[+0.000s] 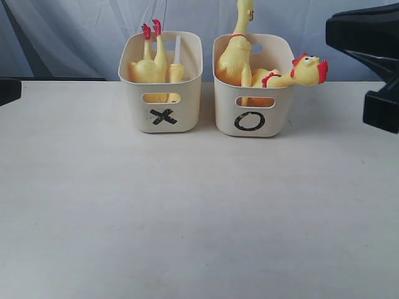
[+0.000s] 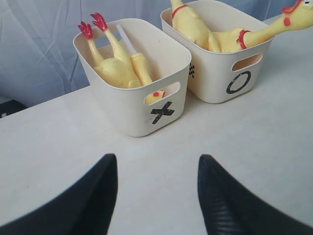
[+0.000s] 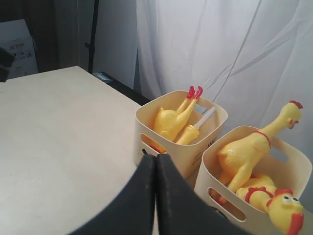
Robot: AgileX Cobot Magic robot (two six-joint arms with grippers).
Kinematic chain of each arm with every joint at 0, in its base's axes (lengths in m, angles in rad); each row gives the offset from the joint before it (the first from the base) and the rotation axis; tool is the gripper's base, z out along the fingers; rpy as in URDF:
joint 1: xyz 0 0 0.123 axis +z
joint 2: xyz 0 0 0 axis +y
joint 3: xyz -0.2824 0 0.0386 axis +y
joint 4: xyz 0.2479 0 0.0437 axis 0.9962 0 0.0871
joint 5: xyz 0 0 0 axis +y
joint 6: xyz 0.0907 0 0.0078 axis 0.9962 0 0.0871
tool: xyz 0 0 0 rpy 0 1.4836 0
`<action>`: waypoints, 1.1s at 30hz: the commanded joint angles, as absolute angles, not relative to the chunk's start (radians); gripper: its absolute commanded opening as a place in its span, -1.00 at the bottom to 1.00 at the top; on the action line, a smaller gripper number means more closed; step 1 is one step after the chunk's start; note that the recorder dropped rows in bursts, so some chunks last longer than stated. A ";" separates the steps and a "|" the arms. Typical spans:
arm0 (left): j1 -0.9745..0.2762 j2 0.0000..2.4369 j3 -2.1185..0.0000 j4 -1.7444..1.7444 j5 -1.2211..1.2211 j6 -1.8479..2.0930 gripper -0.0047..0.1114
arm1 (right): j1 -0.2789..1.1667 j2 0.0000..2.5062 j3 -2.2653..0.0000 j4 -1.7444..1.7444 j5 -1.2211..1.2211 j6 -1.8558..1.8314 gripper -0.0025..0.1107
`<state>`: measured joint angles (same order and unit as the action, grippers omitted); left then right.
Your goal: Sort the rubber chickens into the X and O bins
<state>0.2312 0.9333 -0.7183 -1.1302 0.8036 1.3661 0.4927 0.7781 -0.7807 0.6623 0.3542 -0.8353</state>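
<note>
The X bin holds one rubber chicken head down, red feet up. Beside it, the O bin holds two chickens: one with its neck standing up, another with its head hanging over the rim. My left gripper is open over bare table in front of the X bin. My right gripper is shut on nothing, raised at the right of the bins.
The white table spreads in front of the bins. A pale curtain hangs behind them. The right arm shows dark at the exterior view's right edge, the left arm at its left edge.
</note>
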 commanded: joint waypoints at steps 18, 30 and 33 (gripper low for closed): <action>0.235 0.450 -0.716 -1.121 0.784 1.370 -0.08 | 0.256 0.525 -0.779 0.664 0.369 -0.836 -0.96; 0.118 0.264 -0.716 -1.112 0.785 1.370 -0.08 | 0.071 0.088 -0.779 0.669 0.319 -0.836 -0.96; 0.114 0.219 -0.716 -1.106 0.785 1.370 -0.08 | 0.071 0.020 -0.779 0.682 0.319 -0.836 -0.96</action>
<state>0.1253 0.2606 -0.7183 -1.1122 0.7898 1.3699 0.0751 0.0735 -0.7784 0.6707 0.3282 -0.8353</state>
